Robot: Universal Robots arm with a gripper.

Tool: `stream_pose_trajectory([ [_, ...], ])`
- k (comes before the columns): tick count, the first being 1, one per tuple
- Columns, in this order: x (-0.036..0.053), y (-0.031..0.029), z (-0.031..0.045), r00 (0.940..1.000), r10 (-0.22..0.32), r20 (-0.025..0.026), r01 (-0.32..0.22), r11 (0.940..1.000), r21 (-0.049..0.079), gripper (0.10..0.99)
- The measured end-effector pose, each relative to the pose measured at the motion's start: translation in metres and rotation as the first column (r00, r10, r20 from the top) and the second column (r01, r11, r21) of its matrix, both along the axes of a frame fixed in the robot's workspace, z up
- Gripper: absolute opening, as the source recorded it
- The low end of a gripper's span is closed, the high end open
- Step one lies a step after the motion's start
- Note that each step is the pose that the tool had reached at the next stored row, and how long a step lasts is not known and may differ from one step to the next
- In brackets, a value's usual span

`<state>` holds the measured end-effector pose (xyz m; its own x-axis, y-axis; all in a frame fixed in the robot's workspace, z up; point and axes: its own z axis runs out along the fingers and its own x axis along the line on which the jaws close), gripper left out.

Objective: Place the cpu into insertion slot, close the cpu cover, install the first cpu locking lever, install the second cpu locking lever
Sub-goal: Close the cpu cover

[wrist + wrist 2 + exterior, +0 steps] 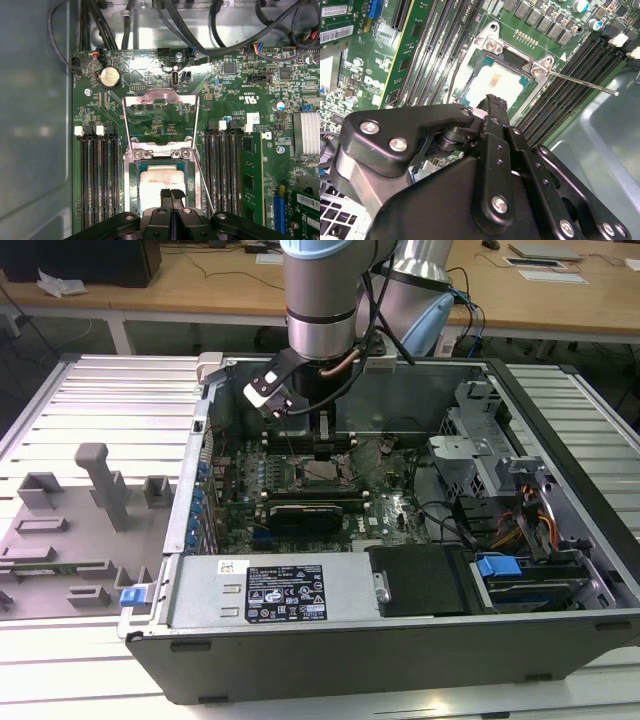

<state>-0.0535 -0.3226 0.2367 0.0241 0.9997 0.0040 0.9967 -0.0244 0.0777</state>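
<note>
While the cpu [157,180] sits in the slot [133,190], the gripper [171,194] stands right over it, fingers pressed together and holding nothing. The cover [160,100] lies flipped open to the exterior view's right of the slot, with both levers [201,175] unlatched.

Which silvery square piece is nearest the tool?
The solid silvery-beige square chip, right at the tool; the windowed silver frame plate lies flipped open, farther off.

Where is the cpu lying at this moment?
In the first wrist view the cpu lies in the insertion slot on the green board, between two banks of long black memory slots, with the hand right at its top face.
</note>
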Motion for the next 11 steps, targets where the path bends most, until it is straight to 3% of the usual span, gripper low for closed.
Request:
stream_pose_trajectory([
  [11, 0.0, 0.0, 0.0012, 1.0, 0.0, -0.0002, 0.0, 1.0, 0.0, 0.106],
])
